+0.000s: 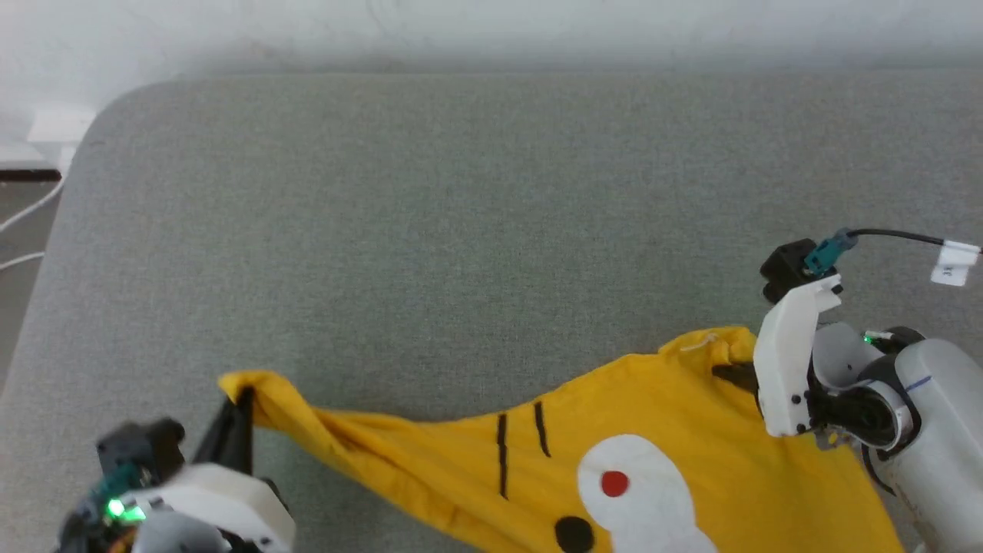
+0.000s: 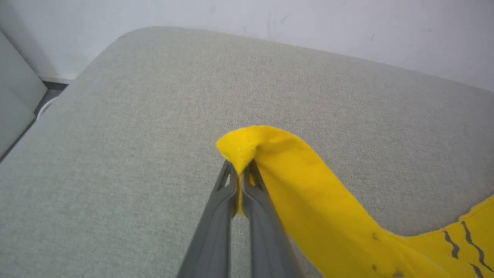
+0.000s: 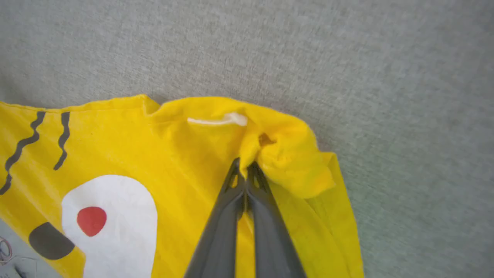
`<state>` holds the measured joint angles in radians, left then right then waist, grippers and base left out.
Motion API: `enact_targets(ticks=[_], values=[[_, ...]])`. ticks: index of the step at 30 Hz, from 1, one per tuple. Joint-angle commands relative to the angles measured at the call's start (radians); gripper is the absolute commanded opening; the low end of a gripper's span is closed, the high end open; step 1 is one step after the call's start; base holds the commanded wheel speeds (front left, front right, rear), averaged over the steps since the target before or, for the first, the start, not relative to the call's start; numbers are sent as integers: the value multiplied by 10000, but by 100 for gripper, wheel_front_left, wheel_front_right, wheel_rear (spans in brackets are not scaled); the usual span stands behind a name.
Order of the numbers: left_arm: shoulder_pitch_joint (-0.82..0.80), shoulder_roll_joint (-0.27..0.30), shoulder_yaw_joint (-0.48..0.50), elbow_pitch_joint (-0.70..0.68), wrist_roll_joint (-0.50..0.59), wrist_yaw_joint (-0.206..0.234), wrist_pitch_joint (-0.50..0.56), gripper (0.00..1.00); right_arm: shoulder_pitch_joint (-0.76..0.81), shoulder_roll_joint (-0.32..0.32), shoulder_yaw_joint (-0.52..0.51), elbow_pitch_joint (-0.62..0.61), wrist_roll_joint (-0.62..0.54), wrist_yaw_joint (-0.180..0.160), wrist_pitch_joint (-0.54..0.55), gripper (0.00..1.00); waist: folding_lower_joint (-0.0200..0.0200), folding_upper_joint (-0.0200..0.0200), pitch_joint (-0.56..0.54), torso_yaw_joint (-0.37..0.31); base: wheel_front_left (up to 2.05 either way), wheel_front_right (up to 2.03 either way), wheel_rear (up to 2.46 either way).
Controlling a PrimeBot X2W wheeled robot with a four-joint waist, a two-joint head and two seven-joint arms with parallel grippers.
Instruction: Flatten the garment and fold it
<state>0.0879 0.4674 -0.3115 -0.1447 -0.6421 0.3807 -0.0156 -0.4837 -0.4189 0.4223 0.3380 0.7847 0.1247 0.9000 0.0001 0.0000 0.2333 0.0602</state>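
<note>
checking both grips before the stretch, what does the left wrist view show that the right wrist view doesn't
Left wrist view: the left end effector shut on a yellow corner of the garment, and the white wall beyond the grey cushion and its rounded corner.
Right wrist view: the right end effector shut on bunched cloth just below a small white tag, and the white oval with its red dot.
Shared: the yellow garment, its black wavy lines and the grey cushion under it.
</note>
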Motion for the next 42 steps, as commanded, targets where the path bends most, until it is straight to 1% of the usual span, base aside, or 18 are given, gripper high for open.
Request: enact_targets(ticks=[1, 4, 6, 9, 11, 15, 18, 19, 20, 21, 26, 30, 33, 36, 42], values=[[-560, 389, 162, -37, 216, -111, 136, 0, 139, -64, 55, -223, -25, 60, -608, 0, -1, 0, -509, -78, 0, 0, 0], [-1418, 902, 341, -63, 321, -363, 449, 0, -263, -377, -288, -432, -419, 60, -1643, 0, -1, 0, -931, -142, 0, 0, 0], [-2208, 1142, 443, 46, 340, -576, 658, 0, -596, -448, -603, -336, -688, 60, -2145, 0, -1, 0, -1125, -211, 0, 0, 0], [-3585, 1496, 397, 622, 602, -934, 940, 0, -1281, -410, -982, -50, -1101, 60, -2797, 0, -1, 0, -1313, -383, 0, 0, 0], [-4665, 1545, 268, 1257, 733, -1290, 1028, 0, -1829, -364, -1202, 183, -1345, 60, -3200, 0, -1, 0, -1297, -485, 0, 0, 0], [-6885, 1372, -17, 2874, 1115, -1841, 916, 0, -3089, -242, -1384, 713, -1619, 60, -3791, 0, -1, 0, -918, -748, 0, 0, 0], [-8583, 1157, -121, 4129, 1395, -2185, 540, 0, -4174, -180, -1453, 1141, -1891, 60, -4374, 0, -1, 0, -436, -935, 0, 0, 0], [-9156, 1094, -119, 4477, 1490, -2243, 403, 0, -4554, -152, -1485, 1283, -1974, 60, -4583, 0, -1, 0, -224, -999, 0, 0, 0], [-9156, 1094, -119, 4477, 1490, -2243, 403, 0, -4554, -152, -1485, 1283, -1974, 60, -4583, 0, -1, 0, -224, -999, 0, 0, 0], [-9695, 1047, -146, 4801, 1620, -2294, 262, 0, -4915, -143, -1514, 1416, -2092, 60, -4833, 0, -1, 0, -43, -1048, 0, 0, 0], [-12488, 963, -233, 6197, 2211, -2553, -280, 0, -6886, -170, -1888, 2065, -2787, 60, -6315, 0, -1, 0, 1076, -1275, 0, 0, 0], [-14226, 957, -309, 6950, 2531, -2784, -627, 0, -8270, -212, -2171, 2547, -3263, 60, -7382, 0, -1, 0, 1861, -1336, 0, 0, 0], [-15157, 904, -376, 7390, 2677, -2913, -814, 0, -9031, -232, -2149, 2844, -3432, 60, -7831, 0, -1, 0, 2408, -1320, 0, 0, 0], [-15604, 732, -423, 7851, 2694, -2965, -1043, 0, -9450, -175, -1980, 3143, -3512, 60, -8240, 0, -1, 0, 2800, -1264, 0, 0, 0], [-15421, 338, -407, 8904, 2403, -3054, -1461, 0, -9476, 232, -1594, 4063, -3366, 60, -8937, 0, -1, 0, 3228, -1221, 0, 0, 0]])
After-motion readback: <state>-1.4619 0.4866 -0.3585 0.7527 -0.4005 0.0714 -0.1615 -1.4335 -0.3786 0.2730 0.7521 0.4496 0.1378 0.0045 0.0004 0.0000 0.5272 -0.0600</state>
